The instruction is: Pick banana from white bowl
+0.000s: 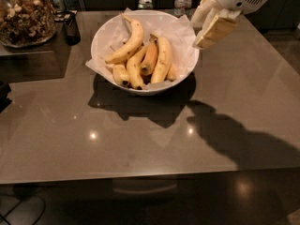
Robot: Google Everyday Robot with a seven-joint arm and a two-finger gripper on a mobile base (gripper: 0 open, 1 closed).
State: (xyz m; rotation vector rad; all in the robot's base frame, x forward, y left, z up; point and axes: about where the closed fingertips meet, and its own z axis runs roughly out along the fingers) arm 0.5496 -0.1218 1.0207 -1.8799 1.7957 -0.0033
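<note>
- The long, strongly curved pale-yellow banana [130, 43] lies on the left side of the large round white paper-lined bowl [100, 37], beside shorter yellow bananas [161, 60].
- The cream two-finger gripper [198, 34] hovers at the bowl's right rim (fingers apart, holding nothing).

A bowl [99, 40] sits toward the back of a table [140, 144], with paper [182, 31] lining it and spilling over its rim. Inside, the banana [131, 42] lies along the left side, its stem toward the back wall. More bananas [160, 60] are packed to its right and in front of it. The robot's gripper [199, 36] hangs over the bowl's right rim, its arm coming in from the far right. A jar of nuts [23, 15] stands off to the far left. A bottle [183, 1] and a can [145, 3] stand behind the bowl at the table's far edge.
</note>
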